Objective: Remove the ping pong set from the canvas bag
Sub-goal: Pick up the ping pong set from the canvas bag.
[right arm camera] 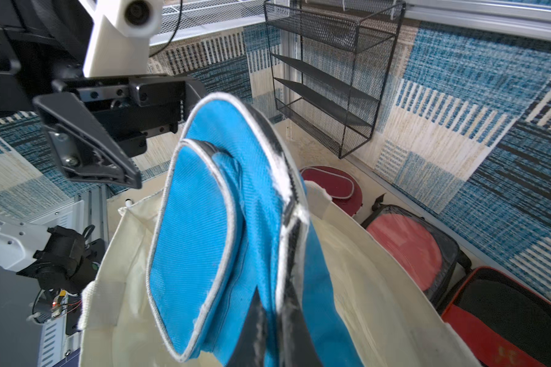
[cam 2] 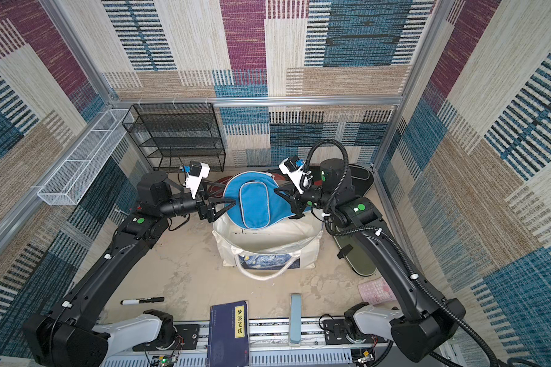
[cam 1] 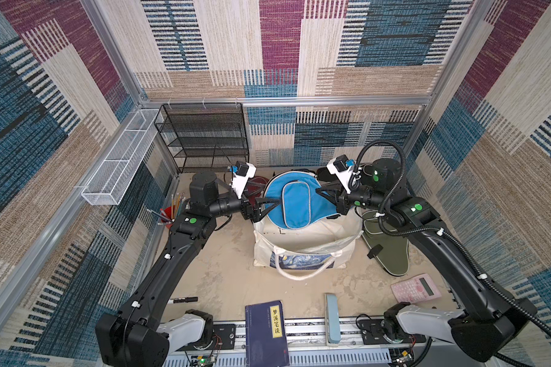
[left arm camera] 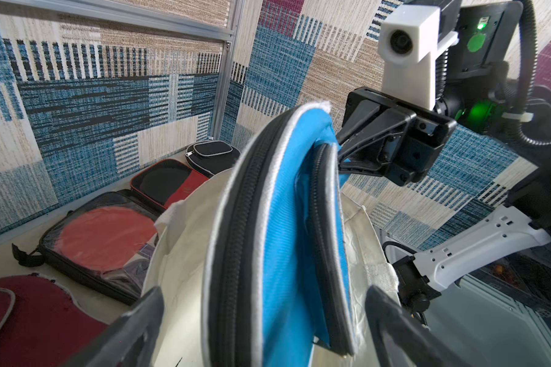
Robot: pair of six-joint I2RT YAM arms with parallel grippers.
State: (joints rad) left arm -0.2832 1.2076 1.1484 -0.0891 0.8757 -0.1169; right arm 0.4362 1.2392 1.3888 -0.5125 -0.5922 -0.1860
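Note:
A blue paddle case (cam 1: 299, 200) (cam 2: 255, 203) of the ping pong set hangs over the mouth of the cream canvas bag (cam 1: 303, 241) (cam 2: 268, 235). My right gripper (cam 1: 320, 192) (right arm camera: 271, 292) is shut on the case's piped right edge. My left gripper (cam 1: 272, 205) (left arm camera: 263, 305) is open, one finger on either side of the case's left edge without touching it. On the table behind the bag lie a maroon case (left arm camera: 29, 317), a red-faced paddle (left arm camera: 105, 238) in a clear-fronted case, a black-and-red case (left arm camera: 169, 184) and a black case (left arm camera: 212, 152). An olive green case (cam 1: 392, 251) lies right of the bag.
A black mesh shelf (cam 1: 204, 136) and a white wire basket (cam 1: 118, 165) stand at the back left, with a pencil cup (cam 1: 167, 213) by the left arm. Along the front edge lie a marker (cam 1: 183, 299), a dark blue book (cam 1: 264, 330), a pale blue bar (cam 1: 331, 317) and a pink calculator (cam 1: 415, 287).

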